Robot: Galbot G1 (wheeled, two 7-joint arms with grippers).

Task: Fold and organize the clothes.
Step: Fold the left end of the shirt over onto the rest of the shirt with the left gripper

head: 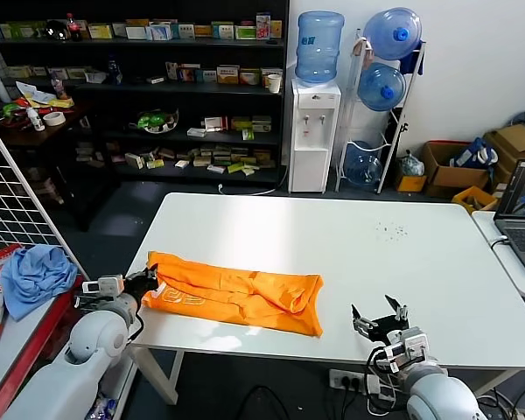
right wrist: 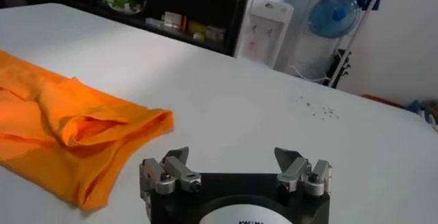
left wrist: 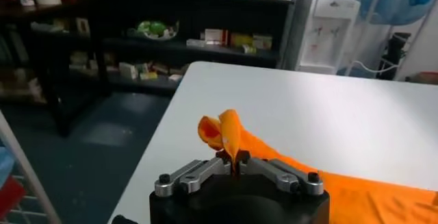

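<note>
While left gripper (head: 149,282) pinches the bright orange cotton T-shirt (head: 236,299) at its 9 o'clock end, spread right gripper (head: 381,319) waits off its 3 o'clock end; next, probably fold across white table (head: 350,245).

T-shirt (head: 236,297): bright orange, white print just beside the left fingers (left wrist: 241,157), which are black with silver links. Right fingers (right wrist: 178,157): same black and silver. Table (head: 350,236): plain white, a few dark specks well beyond the right fingers. Cloth (head: 35,278): light blue.
</note>
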